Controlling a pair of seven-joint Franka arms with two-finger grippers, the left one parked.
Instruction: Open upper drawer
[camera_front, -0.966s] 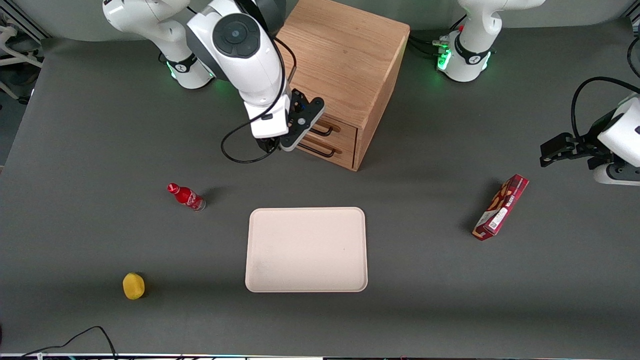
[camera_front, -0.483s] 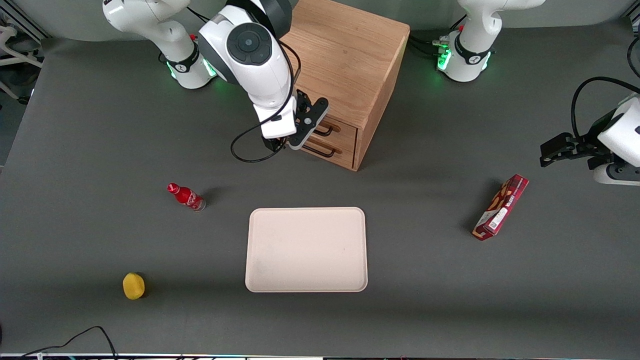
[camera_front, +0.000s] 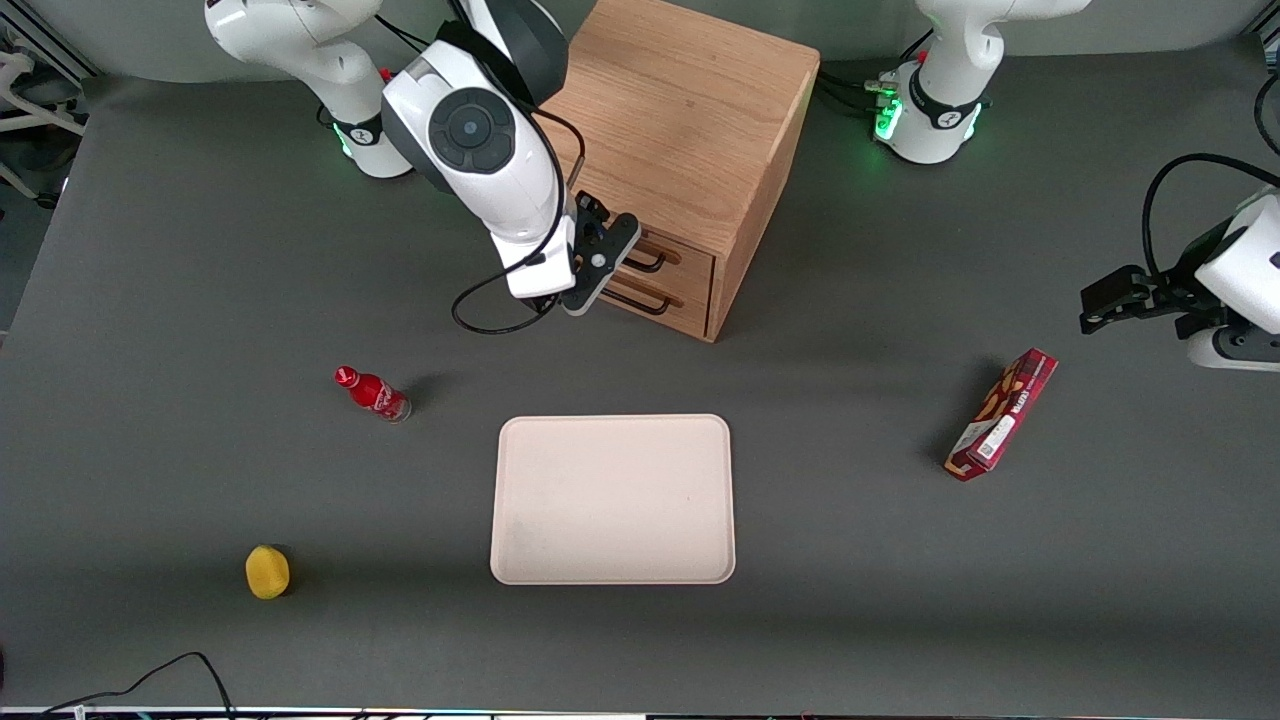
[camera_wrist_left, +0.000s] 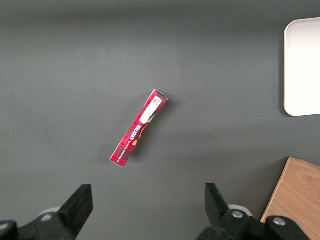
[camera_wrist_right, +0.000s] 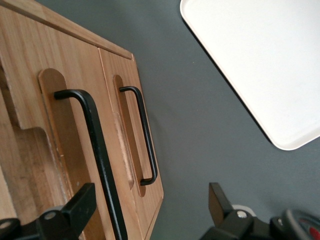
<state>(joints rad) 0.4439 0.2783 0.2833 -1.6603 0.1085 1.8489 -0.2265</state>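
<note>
The oak cabinet stands at the table's back, its two drawer fronts facing the front camera. The upper drawer looks shut, with its black wire handle above the lower drawer's handle. My right gripper is right in front of the drawer fronts, well above handle height. In the right wrist view the gripper is open. The upper drawer's handle is seen below, between its fingers, nearer one of them in the view. The lower handle lies beside it.
A cream tray lies nearer the front camera than the cabinet. A red bottle and a yellow object lie toward the working arm's end. A red box lies toward the parked arm's end.
The gripper moved in toward the drawer fronts, then shifted slightly back toward the working arm's end and turned a little. The drawers look unchanged.
</note>
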